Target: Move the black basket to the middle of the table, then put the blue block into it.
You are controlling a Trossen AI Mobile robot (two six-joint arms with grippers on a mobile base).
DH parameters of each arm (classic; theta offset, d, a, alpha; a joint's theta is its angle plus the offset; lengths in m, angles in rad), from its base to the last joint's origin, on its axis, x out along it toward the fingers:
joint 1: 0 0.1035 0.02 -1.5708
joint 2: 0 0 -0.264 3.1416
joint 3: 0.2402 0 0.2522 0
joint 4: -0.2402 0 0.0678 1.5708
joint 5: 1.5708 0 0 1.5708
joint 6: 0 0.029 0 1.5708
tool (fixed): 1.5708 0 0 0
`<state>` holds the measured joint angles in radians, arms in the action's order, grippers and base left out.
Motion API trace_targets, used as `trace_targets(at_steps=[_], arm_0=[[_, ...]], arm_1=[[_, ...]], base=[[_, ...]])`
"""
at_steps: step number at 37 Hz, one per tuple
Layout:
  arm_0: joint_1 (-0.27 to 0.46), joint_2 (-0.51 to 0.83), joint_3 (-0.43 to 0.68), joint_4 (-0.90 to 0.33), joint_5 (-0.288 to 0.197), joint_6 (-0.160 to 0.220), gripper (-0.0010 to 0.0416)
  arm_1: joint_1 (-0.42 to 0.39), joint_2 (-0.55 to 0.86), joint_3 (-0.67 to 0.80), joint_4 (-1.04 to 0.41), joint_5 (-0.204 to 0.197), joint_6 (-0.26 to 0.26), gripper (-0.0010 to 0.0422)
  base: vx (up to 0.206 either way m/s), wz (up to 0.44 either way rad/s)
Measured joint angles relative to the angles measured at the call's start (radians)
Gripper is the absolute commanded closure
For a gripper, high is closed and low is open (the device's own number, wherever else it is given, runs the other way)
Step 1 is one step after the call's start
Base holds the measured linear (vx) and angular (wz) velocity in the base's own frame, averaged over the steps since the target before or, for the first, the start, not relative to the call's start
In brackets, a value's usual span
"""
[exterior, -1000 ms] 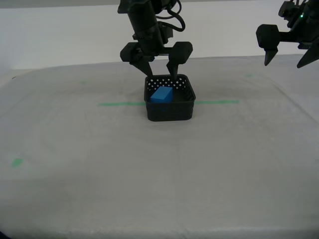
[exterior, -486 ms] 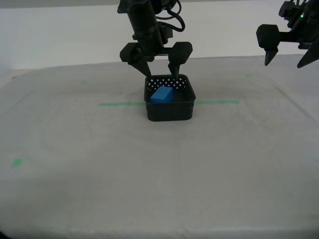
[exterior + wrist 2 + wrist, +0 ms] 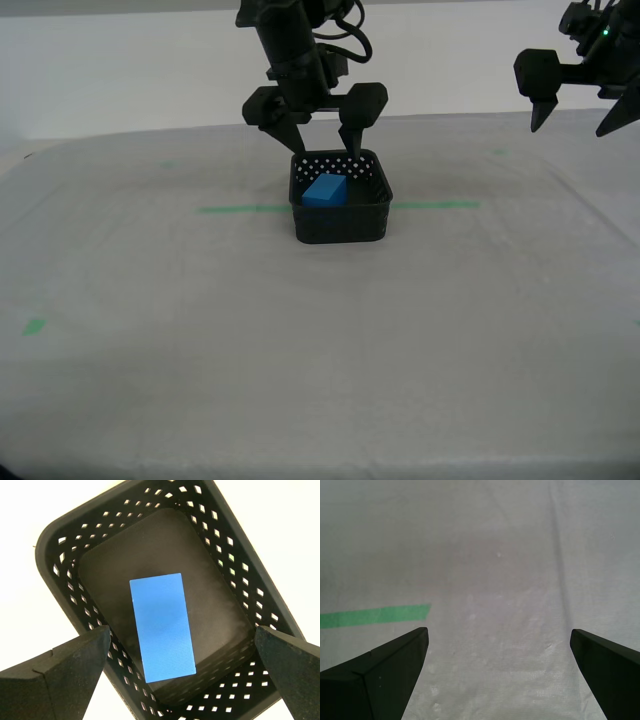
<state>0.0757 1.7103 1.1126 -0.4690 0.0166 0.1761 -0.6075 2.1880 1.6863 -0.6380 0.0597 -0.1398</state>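
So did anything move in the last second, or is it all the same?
Almost nothing. My second gripper has risen a tiny bit above the black basket, jaws open. The blue block lies in the basket as before, and my first gripper stays open off to the exterior view's right.

This looks like a robotics lab or test bench, not a home or shop. The table [image 3: 150, 380] is draped in plain pale grey-white cloth marked with a thin green tape line [image 3: 240, 209] and small green marks [image 3: 34, 326], the kind of placement guides used for repeated trials. Behind it stands only a bare white wall [image 3: 120, 70], and two black robot arms hang over the otherwise sparse surface.
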Motion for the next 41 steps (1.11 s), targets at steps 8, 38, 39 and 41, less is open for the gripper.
trace_targets(at_steps=[8,38,39,41], arm_0=[[-0.001,0.0,0.0,0.0,0.0,0.0,0.0007],[-0.001,0.0,0.0,0.004,0.0,0.0,0.0007],[0.0,0.0,0.0,0.004,0.0,0.0,0.0007],[0.0,0.0,0.0,0.004,0.0,0.0,0.0007]], arm_1=[[0.0,-0.001,0.021,-0.007,0.002,0.005,0.0014],[0.029,-0.169,0.079,-0.184,-0.075,0.068,0.0014],[0.033,-0.175,0.079,-0.188,-0.077,0.068,0.0014],[0.042,-0.189,0.079,-0.195,-0.079,0.068,0.0014]], base=[[0.0,0.0],[0.0,0.0],[0.0,0.0],[0.0,0.0]])
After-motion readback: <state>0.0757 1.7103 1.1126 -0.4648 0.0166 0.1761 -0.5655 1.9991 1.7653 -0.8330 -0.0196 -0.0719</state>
